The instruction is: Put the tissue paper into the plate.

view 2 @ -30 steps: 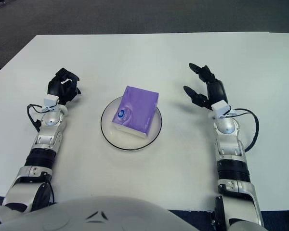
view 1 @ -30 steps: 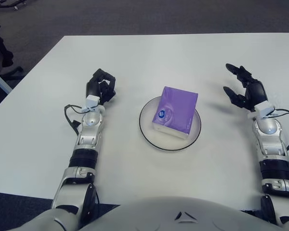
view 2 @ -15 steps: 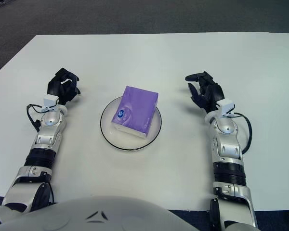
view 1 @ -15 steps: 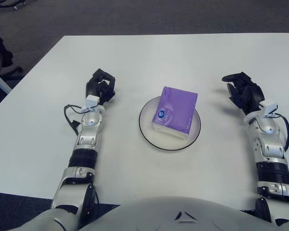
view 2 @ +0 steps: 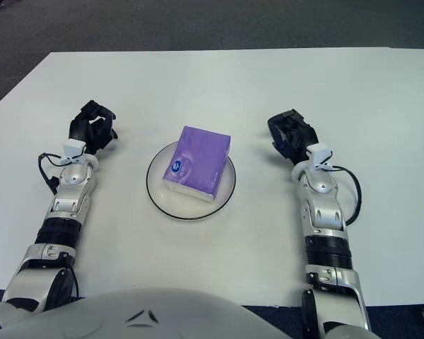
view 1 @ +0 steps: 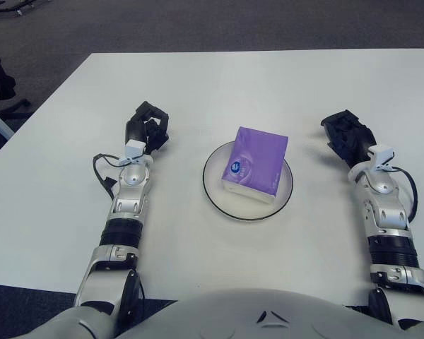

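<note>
A purple tissue pack [view 1: 256, 163] lies inside the white, dark-rimmed plate [view 1: 213, 189] at the middle of the table. My right hand [view 1: 346, 137] shows to the right of the plate, apart from it, fingers curled and holding nothing. On the plate's left, my left hand [view 1: 147, 127] shows with its fingers curled in, also holding nothing. Neither hand touches the pack or the plate.
The white table [view 1: 219, 92] stretches far behind the plate. Its front edge runs close to my torso, and dark carpet lies beyond the far edge. A black cable loops beside each forearm.
My right hand has lowered and shifted slightly inward toward the plate's right side, and its spread fingers have curled shut. The left hand, the pack and the plate have not moved.
</note>
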You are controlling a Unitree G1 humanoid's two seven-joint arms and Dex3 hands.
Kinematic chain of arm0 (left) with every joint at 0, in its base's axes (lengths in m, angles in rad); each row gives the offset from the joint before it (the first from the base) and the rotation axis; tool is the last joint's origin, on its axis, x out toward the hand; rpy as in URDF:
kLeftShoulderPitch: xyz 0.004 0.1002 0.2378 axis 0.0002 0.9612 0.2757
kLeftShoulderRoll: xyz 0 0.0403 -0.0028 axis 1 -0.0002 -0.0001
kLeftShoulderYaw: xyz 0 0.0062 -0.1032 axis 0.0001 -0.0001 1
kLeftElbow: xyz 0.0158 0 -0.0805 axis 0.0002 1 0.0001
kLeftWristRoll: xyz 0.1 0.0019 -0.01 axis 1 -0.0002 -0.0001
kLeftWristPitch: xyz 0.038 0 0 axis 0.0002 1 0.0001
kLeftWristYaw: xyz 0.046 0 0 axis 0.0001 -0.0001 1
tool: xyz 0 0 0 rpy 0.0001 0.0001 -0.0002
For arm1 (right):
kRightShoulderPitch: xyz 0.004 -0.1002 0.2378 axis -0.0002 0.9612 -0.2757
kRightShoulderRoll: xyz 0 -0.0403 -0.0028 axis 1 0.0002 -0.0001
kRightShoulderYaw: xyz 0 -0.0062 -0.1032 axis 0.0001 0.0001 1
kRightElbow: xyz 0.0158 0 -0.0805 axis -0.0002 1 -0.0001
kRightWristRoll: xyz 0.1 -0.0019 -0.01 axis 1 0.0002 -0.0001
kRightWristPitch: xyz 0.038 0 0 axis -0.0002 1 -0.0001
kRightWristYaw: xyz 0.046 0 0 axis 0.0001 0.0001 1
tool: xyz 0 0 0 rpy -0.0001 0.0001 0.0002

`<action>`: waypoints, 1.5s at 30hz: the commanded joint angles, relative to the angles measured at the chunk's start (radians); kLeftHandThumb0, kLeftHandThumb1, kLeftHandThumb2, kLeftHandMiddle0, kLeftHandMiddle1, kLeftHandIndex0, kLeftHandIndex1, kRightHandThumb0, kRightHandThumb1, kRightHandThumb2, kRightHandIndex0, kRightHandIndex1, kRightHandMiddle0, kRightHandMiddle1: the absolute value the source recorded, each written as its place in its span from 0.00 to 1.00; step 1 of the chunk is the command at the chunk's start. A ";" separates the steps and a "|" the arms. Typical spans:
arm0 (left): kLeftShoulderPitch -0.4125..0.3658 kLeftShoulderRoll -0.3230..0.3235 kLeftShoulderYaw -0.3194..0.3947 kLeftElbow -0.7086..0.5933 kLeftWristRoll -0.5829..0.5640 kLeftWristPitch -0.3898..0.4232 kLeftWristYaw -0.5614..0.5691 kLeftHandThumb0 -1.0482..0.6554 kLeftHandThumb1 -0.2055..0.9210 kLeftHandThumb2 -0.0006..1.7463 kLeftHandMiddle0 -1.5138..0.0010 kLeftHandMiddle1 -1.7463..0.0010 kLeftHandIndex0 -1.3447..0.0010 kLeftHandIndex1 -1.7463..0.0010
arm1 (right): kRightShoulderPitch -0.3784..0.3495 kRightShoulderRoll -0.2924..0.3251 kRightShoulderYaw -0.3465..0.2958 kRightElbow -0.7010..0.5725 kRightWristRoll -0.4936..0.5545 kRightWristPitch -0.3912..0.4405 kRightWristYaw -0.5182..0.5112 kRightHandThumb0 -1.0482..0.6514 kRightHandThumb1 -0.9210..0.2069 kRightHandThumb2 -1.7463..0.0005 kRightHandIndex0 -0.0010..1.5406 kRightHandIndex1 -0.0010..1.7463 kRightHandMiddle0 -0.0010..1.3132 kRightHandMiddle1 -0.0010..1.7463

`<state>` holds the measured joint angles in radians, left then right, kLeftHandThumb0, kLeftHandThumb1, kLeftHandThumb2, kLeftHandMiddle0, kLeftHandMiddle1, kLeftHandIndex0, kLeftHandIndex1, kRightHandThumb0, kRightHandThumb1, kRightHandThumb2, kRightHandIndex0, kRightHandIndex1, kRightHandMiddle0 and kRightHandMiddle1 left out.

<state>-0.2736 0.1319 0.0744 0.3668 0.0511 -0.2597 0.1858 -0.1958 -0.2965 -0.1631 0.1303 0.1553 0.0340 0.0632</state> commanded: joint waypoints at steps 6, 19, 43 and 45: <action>0.124 -0.054 -0.020 0.075 0.011 -0.015 0.007 0.39 1.00 0.28 0.40 0.00 0.53 0.03 | 0.020 0.056 0.025 0.069 -0.008 -0.008 0.018 0.41 0.00 0.78 0.43 0.70 0.26 0.91; 0.133 -0.062 -0.029 0.061 0.015 -0.010 0.018 0.39 1.00 0.28 0.40 0.00 0.52 0.03 | 0.017 0.086 0.058 0.131 -0.056 0.005 -0.035 0.41 0.00 0.72 0.40 0.90 0.18 0.99; 0.135 -0.062 -0.023 0.058 0.002 -0.005 0.009 0.39 1.00 0.27 0.39 0.00 0.52 0.03 | -0.002 0.110 0.063 0.222 -0.099 -0.080 -0.075 0.41 0.02 0.69 0.37 1.00 0.17 1.00; 0.136 -0.062 -0.023 0.056 0.001 -0.003 0.009 0.39 1.00 0.27 0.39 0.00 0.52 0.03 | -0.003 0.111 0.063 0.227 -0.100 -0.083 -0.077 0.41 0.03 0.69 0.37 1.00 0.18 1.00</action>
<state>-0.2714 0.1291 0.0636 0.3549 0.0552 -0.2669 0.1943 -0.2692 -0.2489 -0.1178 0.2872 0.0644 -0.0606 -0.0064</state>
